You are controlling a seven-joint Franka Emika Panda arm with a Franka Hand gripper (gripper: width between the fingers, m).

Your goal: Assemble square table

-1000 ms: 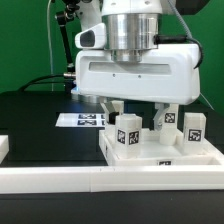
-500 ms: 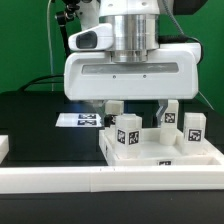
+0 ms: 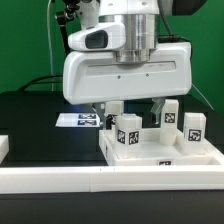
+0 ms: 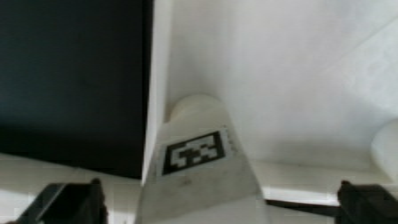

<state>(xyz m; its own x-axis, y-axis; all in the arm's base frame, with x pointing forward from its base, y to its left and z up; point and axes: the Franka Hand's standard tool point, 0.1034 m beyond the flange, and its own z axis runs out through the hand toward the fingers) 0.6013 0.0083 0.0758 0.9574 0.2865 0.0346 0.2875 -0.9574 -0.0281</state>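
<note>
Exterior view: I am seeing the large white robot arm head filling the upper middle, hanging over a large white plastic square slab [image 3: 160, 152] that is lying flat on the black table [image 3: 40, 120].
Slab position: it is sitting on the exterior view's right, touching the long white rail [image 3: 60, 180] along the front edge.
Legs: four short white tagged legs are standing upright on the slab; I am pointing at the front one [image 3: 127, 132].
Marker board: the flat white marker board [image 3: 80, 120] is lying on the table behind the slab.
Gripper: the two-finger gripper [image 3: 130, 108] is hanging with its dark fingers [image 3: 158, 105] spread apart, gripping nothing.
Wrist view: a white tagged leg [image 4: 199, 150] is standing between the dark fingertips [image 4: 71, 203], not touching them.
</note>
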